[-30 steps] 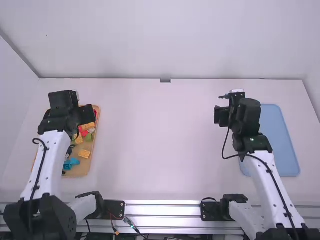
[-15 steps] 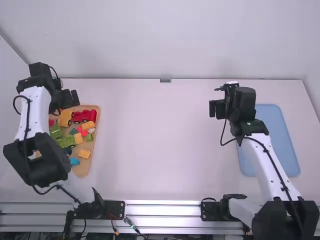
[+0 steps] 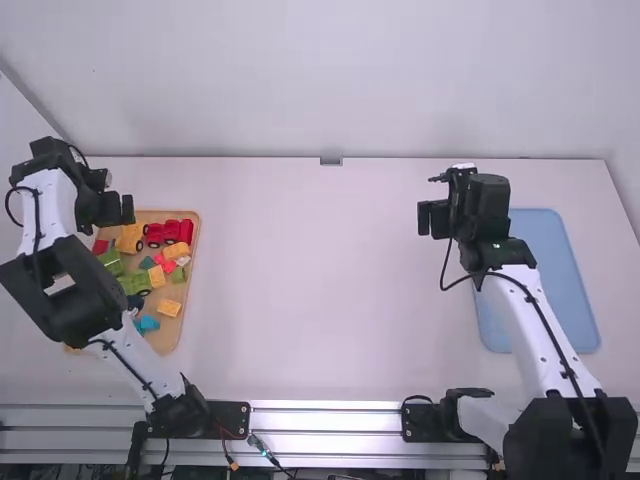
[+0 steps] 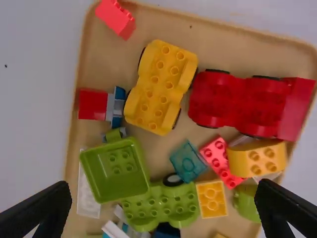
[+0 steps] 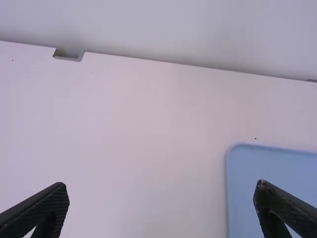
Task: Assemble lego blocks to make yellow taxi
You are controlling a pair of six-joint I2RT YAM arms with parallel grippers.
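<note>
On the white table [image 3: 310, 290], at its right side, there lies a blue tray [image 3: 557, 285]. A small grey notch [image 3: 330, 161] is at the far edge, before a pale wall [image 3: 330, 80].

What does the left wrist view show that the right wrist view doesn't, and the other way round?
Left wrist view: tan tray, yellow chassis, red truck, green box and assorted blocks.
Right wrist view: blue tray, back wall.
Both: bare table and open black fingers, left gripper and right gripper respectively.
</note>
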